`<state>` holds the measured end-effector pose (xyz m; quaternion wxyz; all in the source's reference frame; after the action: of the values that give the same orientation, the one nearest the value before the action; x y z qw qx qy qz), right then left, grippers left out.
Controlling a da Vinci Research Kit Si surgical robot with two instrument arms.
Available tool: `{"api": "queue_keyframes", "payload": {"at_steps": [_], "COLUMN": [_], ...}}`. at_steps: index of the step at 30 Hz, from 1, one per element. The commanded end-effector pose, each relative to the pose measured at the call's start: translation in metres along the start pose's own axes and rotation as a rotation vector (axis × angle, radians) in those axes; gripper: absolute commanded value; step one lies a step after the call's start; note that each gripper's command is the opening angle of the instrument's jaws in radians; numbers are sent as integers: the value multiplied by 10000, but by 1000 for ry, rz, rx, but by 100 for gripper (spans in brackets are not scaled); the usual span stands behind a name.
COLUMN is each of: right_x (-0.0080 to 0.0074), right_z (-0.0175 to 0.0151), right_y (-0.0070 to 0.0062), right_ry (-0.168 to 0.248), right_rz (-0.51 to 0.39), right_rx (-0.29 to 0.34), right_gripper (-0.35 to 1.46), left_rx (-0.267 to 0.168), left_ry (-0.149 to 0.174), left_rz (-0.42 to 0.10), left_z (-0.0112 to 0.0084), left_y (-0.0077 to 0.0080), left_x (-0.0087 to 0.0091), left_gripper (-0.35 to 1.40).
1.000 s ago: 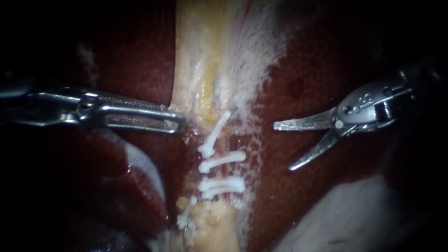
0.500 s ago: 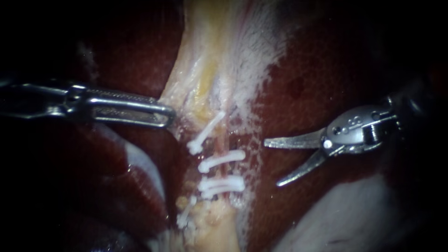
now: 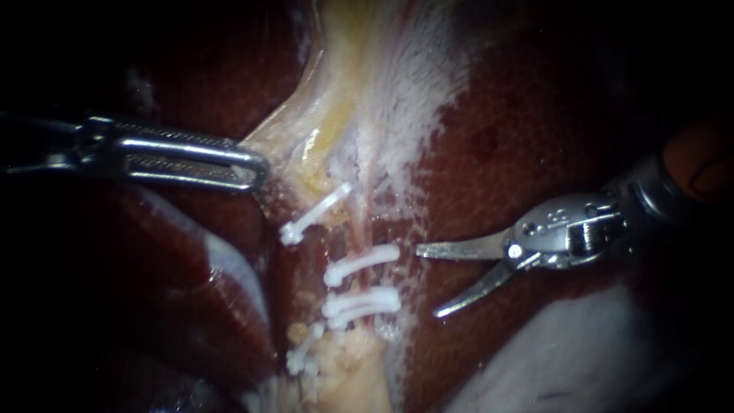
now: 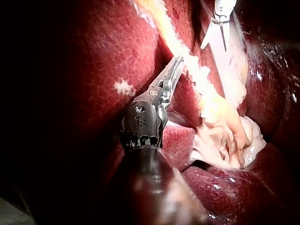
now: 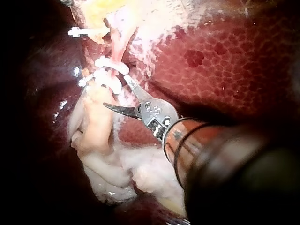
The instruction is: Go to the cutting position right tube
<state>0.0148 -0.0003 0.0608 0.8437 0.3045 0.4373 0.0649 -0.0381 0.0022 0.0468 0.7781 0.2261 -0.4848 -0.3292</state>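
Several white clips [image 3: 362, 264] sit across a thin pinkish tube [image 3: 365, 206] in the pale yellow-white tissue band [image 3: 359, 92]. One clip [image 3: 313, 214] lies apart, up and to the left. My left instrument [image 3: 256, 168] is shut on the band's left edge, which is stretched toward it. My right instrument [image 3: 427, 281] has two blades, open; the upper tip lies just right of the middle clips. In the right wrist view the open blades [image 5: 116, 91] stand beside the clips [image 5: 112, 65]. In the left wrist view the left jaws [image 4: 177, 63] grip the pale strand [image 4: 197, 75].
Dark red liver [image 3: 520, 115] lies on both sides of the band. A pale grey fold [image 3: 581, 359] sits under the right instrument's shaft, and another [image 3: 229, 268] below the left instrument. Lumpy yellow tissue [image 3: 344, 367] lies below the clips.
The left instrument has drawn the band's edge to the left, and the upper clip shifted left with it. The right instrument has moved left and down toward the clips, blades still open.
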Motion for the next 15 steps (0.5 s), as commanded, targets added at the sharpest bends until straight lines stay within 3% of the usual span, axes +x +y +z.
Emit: {"api": "queue_keyframes", "payload": {"at_steps": [1, 8, 15], "right_x": [-1, -4, 1], "right_z": [1, 13, 29], "right_y": [1, 5, 9], "right_ry": [1, -58, -76], "right_rz": [6, 18, 43], "right_rx": [5, 23, 51], "right_gripper": [127, 123, 118], "left_rx": [-3, -8, -9], "left_ry": [-1, -3, -3], "left_rz": [-1, 11, 17], "left_z": [-2, -13, -13], "left_y": [0, -7, -9], "left_x": [-2, -12, -12], "left_gripper": [-35, -35, -35]}}
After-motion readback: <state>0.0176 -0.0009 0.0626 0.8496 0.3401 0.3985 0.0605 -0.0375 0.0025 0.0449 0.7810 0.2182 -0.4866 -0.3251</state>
